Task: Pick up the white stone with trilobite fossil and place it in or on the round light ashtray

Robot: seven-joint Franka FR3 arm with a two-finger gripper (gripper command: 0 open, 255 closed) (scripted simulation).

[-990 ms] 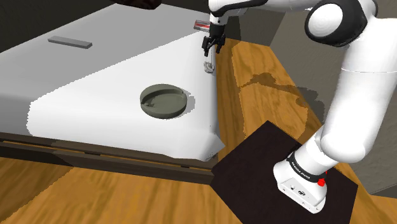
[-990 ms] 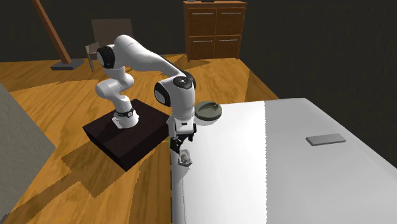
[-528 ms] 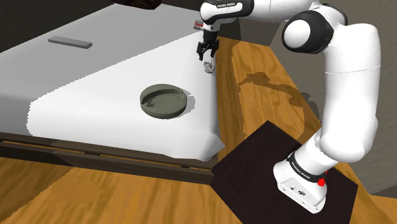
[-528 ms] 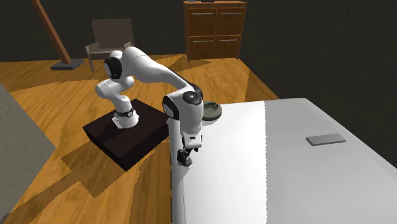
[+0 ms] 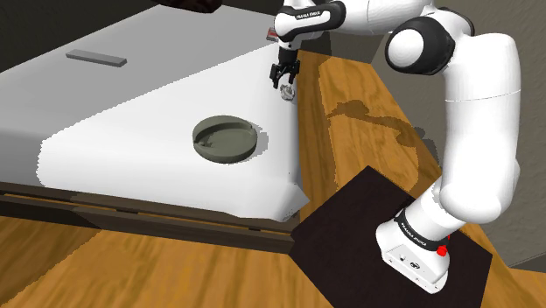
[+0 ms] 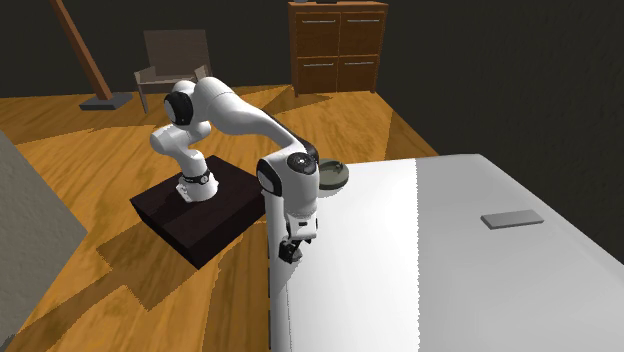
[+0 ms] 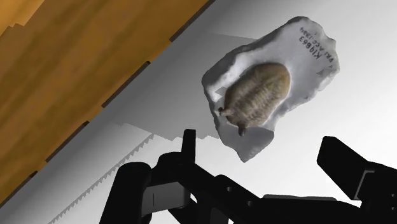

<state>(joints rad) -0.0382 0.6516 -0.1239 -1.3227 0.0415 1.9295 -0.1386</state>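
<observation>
At the white surface's (image 5: 131,96) edge next to the wood floor, the white trilobite stone (image 7: 270,95) is not yet held by the gripper (image 7: 261,153), whose fingers are spread apart over it, so it is yet to be grabbed, lifted and carried to the round grey ashtray (image 5: 226,140).

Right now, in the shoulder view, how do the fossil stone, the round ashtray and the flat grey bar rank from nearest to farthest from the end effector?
1. Fossil stone: right by the open end effector, near the white surface's edge.
2. Round ashtray: toward the shoulder view's lower left, mid-surface.
3. Flat grey bar: far toward the shoulder view's left, on the shaded part.
</observation>
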